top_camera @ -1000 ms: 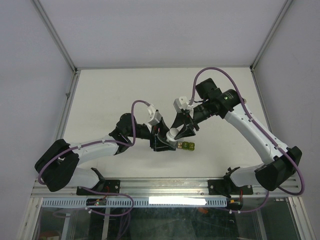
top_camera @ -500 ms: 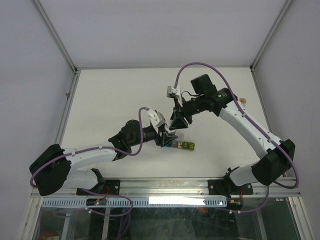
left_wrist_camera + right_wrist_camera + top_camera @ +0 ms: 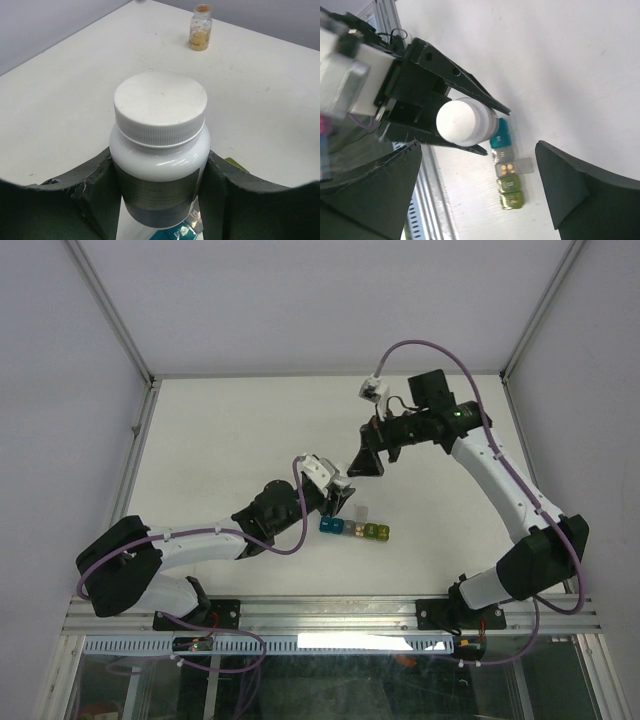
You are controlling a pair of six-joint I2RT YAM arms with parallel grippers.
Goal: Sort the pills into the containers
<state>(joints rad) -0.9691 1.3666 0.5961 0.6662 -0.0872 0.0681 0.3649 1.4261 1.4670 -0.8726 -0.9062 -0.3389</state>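
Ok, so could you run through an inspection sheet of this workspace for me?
Surface: white table, faint specks.
Job's things: six-compartment pill strip lying on the table; one lid flipped open.
Clutter: amber bottle upright, standing apart.
Tools: left tool shut on white-capped bottle; right tool open, holding nothing.
Cables: purple cable looped along each arm.
Surroundings: pale walls, metal frame at the near edge.
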